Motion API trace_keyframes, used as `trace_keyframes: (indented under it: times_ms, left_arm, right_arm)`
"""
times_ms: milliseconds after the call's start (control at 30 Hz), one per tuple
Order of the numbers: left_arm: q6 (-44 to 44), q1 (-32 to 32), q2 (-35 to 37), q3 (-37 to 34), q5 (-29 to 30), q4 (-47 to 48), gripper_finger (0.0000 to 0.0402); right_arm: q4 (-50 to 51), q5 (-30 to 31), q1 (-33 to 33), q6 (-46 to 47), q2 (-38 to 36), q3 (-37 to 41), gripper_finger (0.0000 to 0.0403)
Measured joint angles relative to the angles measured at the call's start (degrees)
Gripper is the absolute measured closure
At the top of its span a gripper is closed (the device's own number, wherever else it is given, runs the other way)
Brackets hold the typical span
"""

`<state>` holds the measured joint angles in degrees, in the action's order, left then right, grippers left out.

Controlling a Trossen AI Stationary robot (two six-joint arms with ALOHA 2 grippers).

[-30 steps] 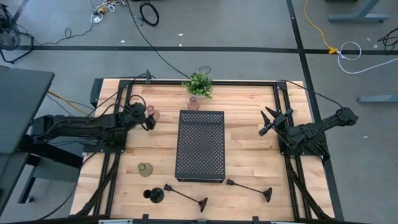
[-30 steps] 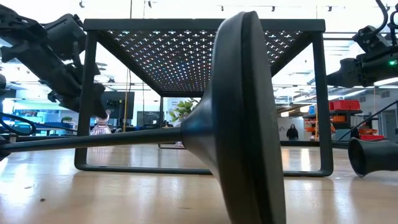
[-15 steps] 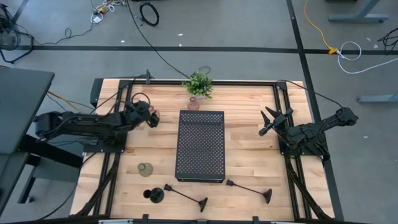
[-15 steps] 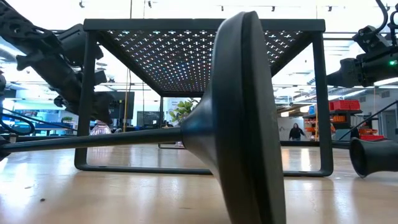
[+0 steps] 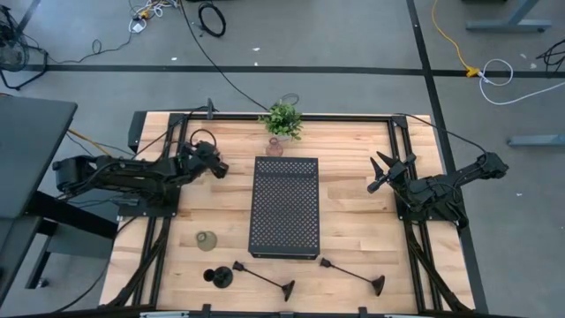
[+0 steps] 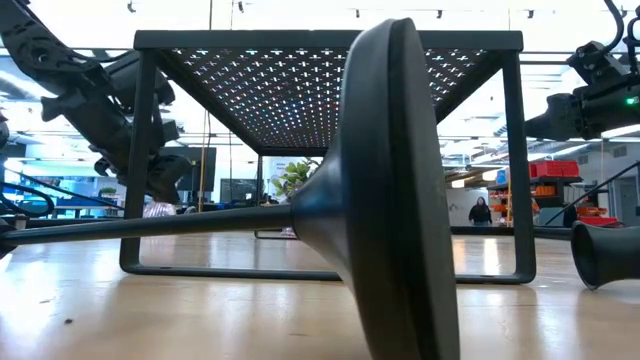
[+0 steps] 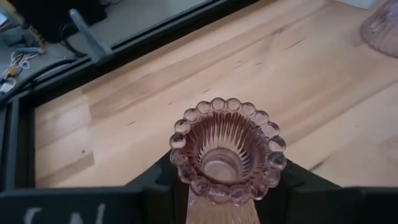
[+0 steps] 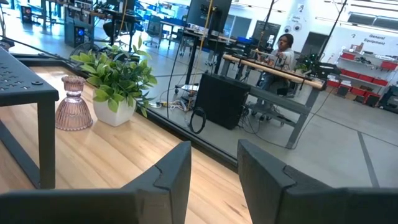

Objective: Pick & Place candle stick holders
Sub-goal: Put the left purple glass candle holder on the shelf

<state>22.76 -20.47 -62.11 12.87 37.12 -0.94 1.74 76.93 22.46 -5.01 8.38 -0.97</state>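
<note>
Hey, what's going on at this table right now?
The left gripper holds a pink glass candle holder between its fingers, to the left of the black perforated tray. The right gripper waits open, empty, on the tray's right. A second pink glass holder stands by the potted plant, an olive-green one sits at the front left, and three black holders are along the front edge, two lying down.
</note>
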Motion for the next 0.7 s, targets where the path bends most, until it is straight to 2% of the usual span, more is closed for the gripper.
trace_keyframes:
  times_ms: [133, 467, 700]
  left_arm:
    - [-2.4, 0.0, 0.0, 0.0, -3.5, -1.9, 0.0273]
    - [-2.4, 0.1, 0.8, 0.7, -7.1, -0.2, 0.0273]
    - [-3.4, 0.8, 6.0, 7.2, -12.5, 16.3, 0.0273]
  right_arm:
    - [0.0, 0.0, 0.0, 0.0, 0.0, 0.0, 0.0273]
    - [0.0, 0.0, 0.0, 0.0, 0.0, 0.0, 0.0273]
    - [0.0, 0.0, 0.0, 0.0, 0.0, 0.0, 0.0273]
